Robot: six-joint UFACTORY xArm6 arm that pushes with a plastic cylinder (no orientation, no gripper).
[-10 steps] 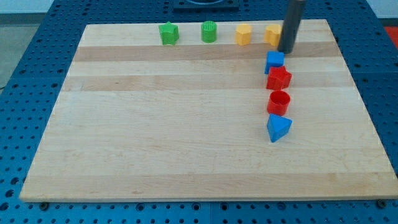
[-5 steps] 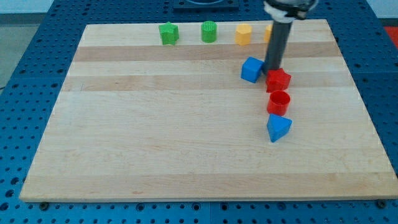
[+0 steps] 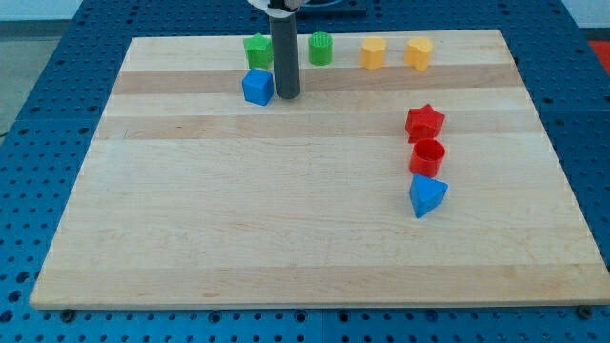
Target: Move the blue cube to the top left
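You see the wooden surface [image 3: 286,238] lying on a blue pegboard [image 3: 38,114]. Your arm has no jaws; it ends in a straight dark rod, so there is nothing spread, pressed together or pinching. My tip [image 3: 288,97] stands on the surface in the upper left-centre part of the view, just at the right side of the blue cube [image 3: 257,86]. The tip and the cube are so near that they seem to touch, but I cannot tell this for sure.

The blue cube is near the view's top, a little left of the middle. It sits just below the green star-like block [image 3: 255,50]; the two look almost in contact. The cube is not at the top left corner of the surface: a wide strip of bare wood is between it and the left edge.

Along the top edge there is a row of four blocks. From the view's left to right: the green star-like block, partly hidden by the rod, then a green cylinder [image 3: 321,49], then a yellow block [image 3: 373,52] and a second yellow block [image 3: 418,53]. The exact shapes of the two yellow ones I cannot make out well.

At the view's right there is a column of three blocks, well apart from the tip. On top is a red star [image 3: 424,123], just below it a red cylinder [image 3: 428,157] with a hollow top, and below that a blue triangular block [image 3: 427,195]. These three stand close, one almost touching the next.
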